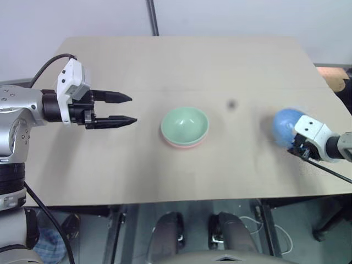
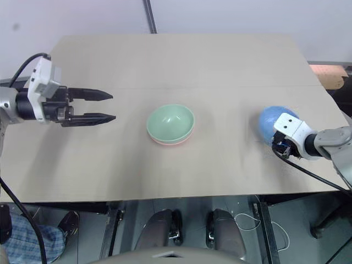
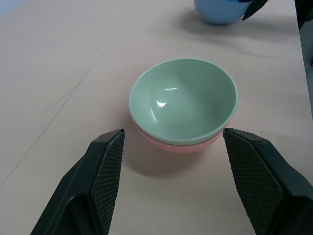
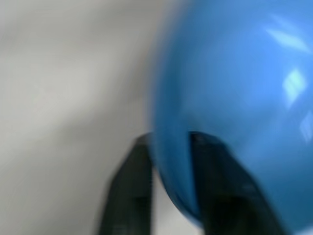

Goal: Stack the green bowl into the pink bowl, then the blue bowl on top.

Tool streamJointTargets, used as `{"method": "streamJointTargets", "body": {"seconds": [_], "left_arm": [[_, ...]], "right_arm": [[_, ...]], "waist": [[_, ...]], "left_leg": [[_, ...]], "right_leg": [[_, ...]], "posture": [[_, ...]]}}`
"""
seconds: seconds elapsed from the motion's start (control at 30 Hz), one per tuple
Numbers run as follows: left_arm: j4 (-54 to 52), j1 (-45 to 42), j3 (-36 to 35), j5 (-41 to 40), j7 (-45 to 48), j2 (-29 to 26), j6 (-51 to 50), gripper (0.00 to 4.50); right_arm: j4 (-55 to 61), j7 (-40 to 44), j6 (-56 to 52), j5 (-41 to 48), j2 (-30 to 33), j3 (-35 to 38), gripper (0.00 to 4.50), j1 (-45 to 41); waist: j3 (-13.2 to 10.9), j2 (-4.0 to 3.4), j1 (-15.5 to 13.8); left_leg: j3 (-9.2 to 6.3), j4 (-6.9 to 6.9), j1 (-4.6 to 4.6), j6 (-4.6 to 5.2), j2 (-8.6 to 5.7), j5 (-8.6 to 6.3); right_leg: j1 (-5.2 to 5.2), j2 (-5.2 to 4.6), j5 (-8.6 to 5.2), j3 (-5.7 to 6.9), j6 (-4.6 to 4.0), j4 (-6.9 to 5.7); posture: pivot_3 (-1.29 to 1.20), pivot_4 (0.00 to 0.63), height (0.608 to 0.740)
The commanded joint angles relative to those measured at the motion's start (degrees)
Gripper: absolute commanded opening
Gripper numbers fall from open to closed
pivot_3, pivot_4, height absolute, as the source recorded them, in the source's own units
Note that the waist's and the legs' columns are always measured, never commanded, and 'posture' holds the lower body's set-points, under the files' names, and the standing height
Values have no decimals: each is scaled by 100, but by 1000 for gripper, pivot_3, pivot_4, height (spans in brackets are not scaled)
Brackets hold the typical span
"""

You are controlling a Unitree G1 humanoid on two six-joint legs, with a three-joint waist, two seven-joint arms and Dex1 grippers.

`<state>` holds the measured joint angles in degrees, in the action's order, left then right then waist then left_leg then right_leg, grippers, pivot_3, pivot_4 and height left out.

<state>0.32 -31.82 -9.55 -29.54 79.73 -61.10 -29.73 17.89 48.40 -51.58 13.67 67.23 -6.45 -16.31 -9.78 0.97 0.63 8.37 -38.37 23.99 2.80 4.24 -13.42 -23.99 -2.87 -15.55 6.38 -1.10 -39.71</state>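
The green bowl point(image 1: 185, 124) sits nested inside the pink bowl point(image 1: 184, 144) at the middle of the tan table point(image 1: 165, 66); only the pink rim shows beneath it. My left gripper point(image 1: 132, 108) hovers open to the left of the pair, its fingers pointing at them with a gap between. The blue bowl point(image 1: 286, 124) is at the table's right side, tilted. My right gripper point(image 4: 168, 139) is closing on its rim, one finger on each side of the wall point(image 4: 234, 88).
The table is bare between the stacked bowls and the blue bowl. The table's front edge point(image 1: 181, 201) runs well below both grippers. A brown object point(image 1: 335, 77) lies beyond the right edge.
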Motion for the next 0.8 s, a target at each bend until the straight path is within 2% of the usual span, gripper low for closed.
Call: {"method": "streamJointTargets", "body": {"seconds": [0.03, 0.13, 0.27, 0.53, 0.67, 0.8], "left_arm": [[-173, -20, -152, -106, -8, -96, -2, 3392], [-181, 39, -172, -96, -6, -106, 16, 3392], [-183, 47, -175, -97, -15, -101, 23, 3392], [-169, 27, -125, -88, 5, -82, 18, 3392], [-90, -51, -68, -64, 27, -51, 54, 3392], [-42, -123, 18, -61, 68, -6, 88, 3392]], "right_arm": [[12, 130, 166, -154, 78, 10, 38, -120], [153, 200, 206, -152, 22, 37, 38, -237], [540, 244, -43, -106, -185, -61, 38, -855], [1445, 439, -462, -323, -707, -1082, 38, -2907], [1637, 438, -554, -304, -1291, -1609, 38, -3398], [1573, 206, -685, -425, -2228, -2273, 38, -3648]], "waist": [[0, 3, 0], [0, 3, 0], [-2, 0, 35], [-4, -3, 22], [-2, 0, 13], [-1, 3, 16]], "left_leg": [[0, 0, -1, 0, 0, 0], [0, 0, 0, 0, 0, 0], [5, 0, -1, 0, 1, 0], [14, 0, 20, -1, 4, 1], [14, -10, 74, -2, 3, 2], [17, -17, 78, -1, 1, 2]], "right_leg": [[1, 0, 0, 1, 0, 0], [0, 0, 0, 0, 0, -1], [-6, 2, 0, -7, 0, -4], [-33, 5, 1, -14, -1, -8], [-83, 6, 7, -12, -10, -14], [-84, 5, 14, -13, -20, -16]], "posture": [[0, 150, 740], [0, 150, 740], [0, 150, 740], [0, 150, 740], [0, 150, 740], [0, 150, 740]]}}
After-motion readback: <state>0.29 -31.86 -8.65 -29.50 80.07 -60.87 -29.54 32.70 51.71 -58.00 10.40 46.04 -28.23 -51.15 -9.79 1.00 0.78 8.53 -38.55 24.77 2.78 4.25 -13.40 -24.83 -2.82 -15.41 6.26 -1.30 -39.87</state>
